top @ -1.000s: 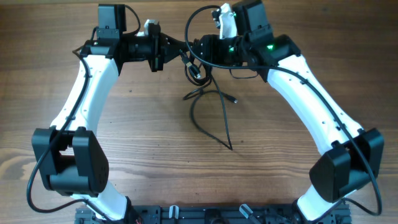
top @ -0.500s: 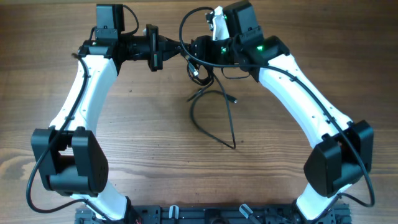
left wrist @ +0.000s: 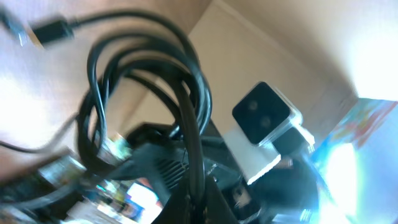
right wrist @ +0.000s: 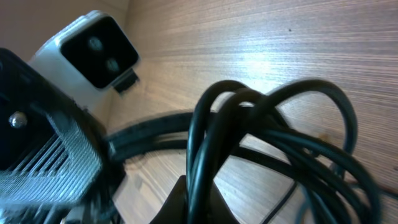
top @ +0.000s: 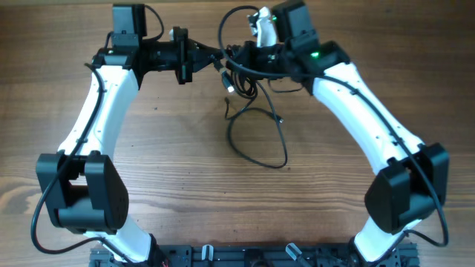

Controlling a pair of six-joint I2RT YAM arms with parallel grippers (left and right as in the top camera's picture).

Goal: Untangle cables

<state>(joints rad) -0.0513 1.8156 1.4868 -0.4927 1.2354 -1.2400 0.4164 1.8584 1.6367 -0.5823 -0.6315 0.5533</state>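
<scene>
Where the two arms meet, the left gripper (top: 214,57) is seen clamped on the cables (top: 233,80), w/ one strand pinched betw. its fingers in the left wrist view. Directly opp., almost touching it, the right gripper (top: 231,56) is likewise closed on the same bundle. A plug end (left wrist: 53,31) is seen above the left fingers. Below both grippers, the rest of the cord is laid in one long curve on the wooden table (top: 171,148).

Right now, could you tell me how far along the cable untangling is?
Nothing looks separated yet. The left pincer and right pincer both grip the cables, a looped bundle between them, one loop trailing on the table. Pulling the loops apart remains.
</scene>
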